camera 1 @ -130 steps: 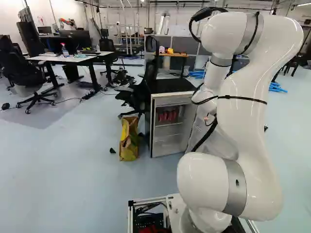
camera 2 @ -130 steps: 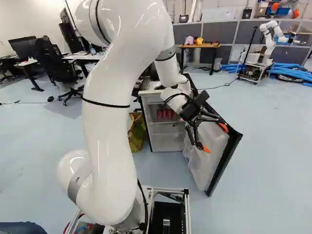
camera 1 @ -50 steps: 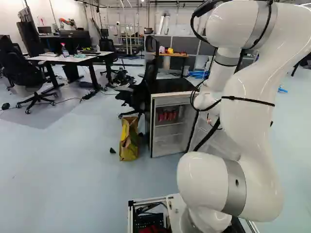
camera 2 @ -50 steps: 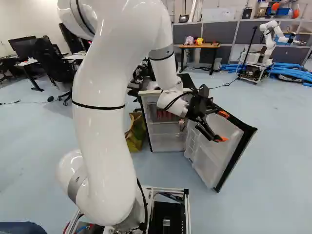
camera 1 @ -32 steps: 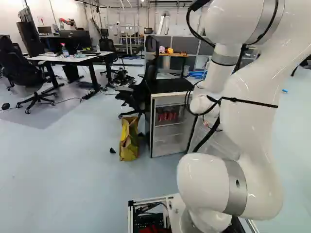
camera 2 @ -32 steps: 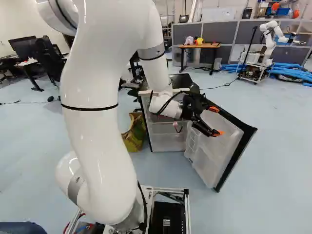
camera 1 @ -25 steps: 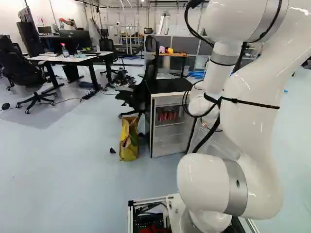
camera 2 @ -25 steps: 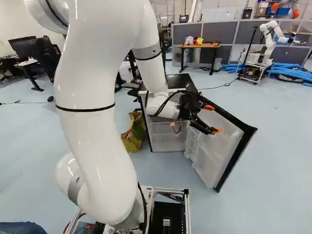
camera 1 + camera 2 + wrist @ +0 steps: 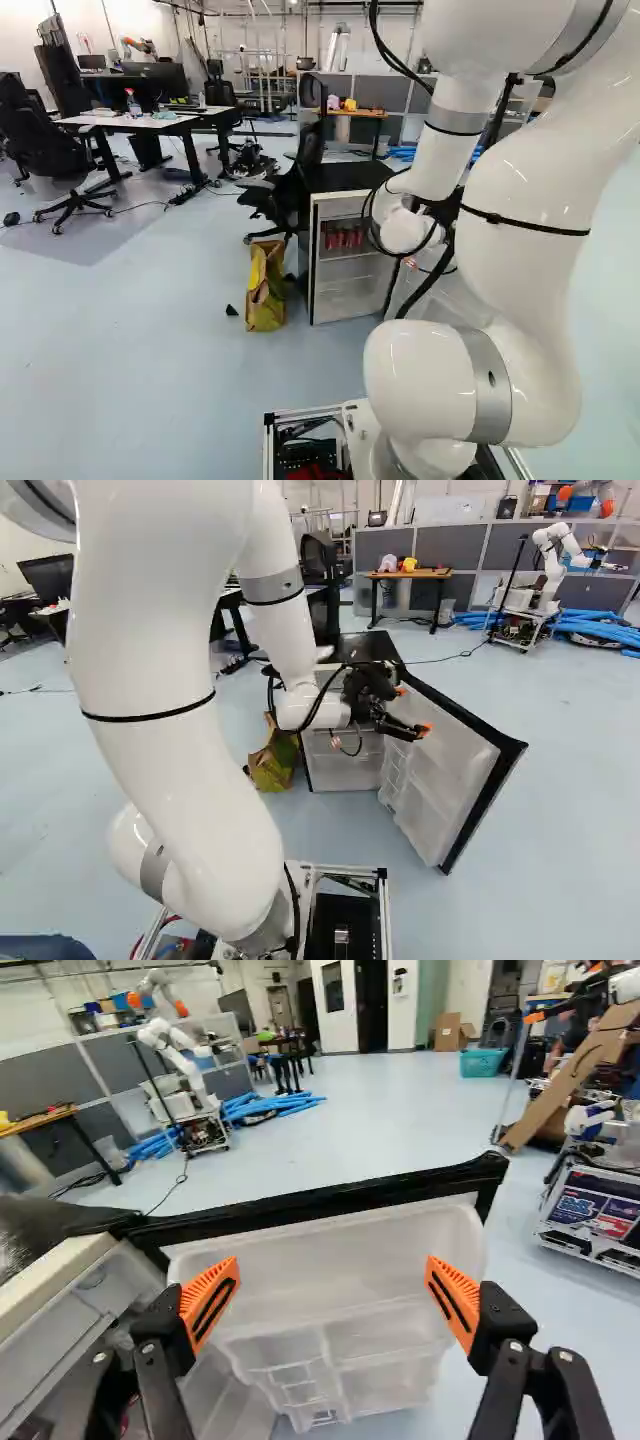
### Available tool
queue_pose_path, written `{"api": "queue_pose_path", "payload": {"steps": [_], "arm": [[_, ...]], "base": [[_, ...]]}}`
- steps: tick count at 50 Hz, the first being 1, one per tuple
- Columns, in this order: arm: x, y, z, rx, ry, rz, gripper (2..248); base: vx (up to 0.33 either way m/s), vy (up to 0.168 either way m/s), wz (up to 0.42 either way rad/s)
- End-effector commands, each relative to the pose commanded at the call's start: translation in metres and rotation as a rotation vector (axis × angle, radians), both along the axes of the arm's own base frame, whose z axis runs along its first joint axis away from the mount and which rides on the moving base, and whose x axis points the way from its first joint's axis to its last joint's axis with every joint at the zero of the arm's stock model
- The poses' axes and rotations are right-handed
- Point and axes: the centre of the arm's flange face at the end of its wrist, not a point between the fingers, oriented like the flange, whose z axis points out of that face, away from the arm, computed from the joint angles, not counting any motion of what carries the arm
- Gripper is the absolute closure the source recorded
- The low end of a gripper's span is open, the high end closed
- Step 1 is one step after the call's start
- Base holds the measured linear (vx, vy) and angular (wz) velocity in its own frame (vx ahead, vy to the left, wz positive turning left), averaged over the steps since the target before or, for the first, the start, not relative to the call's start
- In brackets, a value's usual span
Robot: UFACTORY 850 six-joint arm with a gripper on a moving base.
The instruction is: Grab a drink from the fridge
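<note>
Cans stand in the upper part of the open fridge. Fingers are spread and empty, facing the door. Turning toward the cans too close in could clip the fridge's side or strike the door.

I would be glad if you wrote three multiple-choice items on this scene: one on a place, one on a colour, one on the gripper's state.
1. Where is the paper bag relative to the fridge?
A) on top of it
B) beside it, on the floor
C) inside it

2. What colour are the cans in the fridge?
A) green
B) blue
C) red

3. How is the gripper?
A) open
B) shut on a can
C) shut on nothing

1 B: the left base view shows the bag standing at the fridge's side.
2 C: their red shows inside the fridge.
3 A: the wrist view shows its orange pads wide apart.
</note>
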Motion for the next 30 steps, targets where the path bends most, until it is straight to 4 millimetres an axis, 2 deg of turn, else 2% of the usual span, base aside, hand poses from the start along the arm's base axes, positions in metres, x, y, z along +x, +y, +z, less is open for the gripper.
{"api": "queue_pose_path", "payload": {"steps": [10,30], "arm": [[0.006,0.007,-0.001,-0.017,0.011,0.108,3],[0.021,0.017,-0.019,-0.034,0.064,0.317,3]], "base": [[0.0,0.0,0.0],[0.0,0.0,0.0]]}}
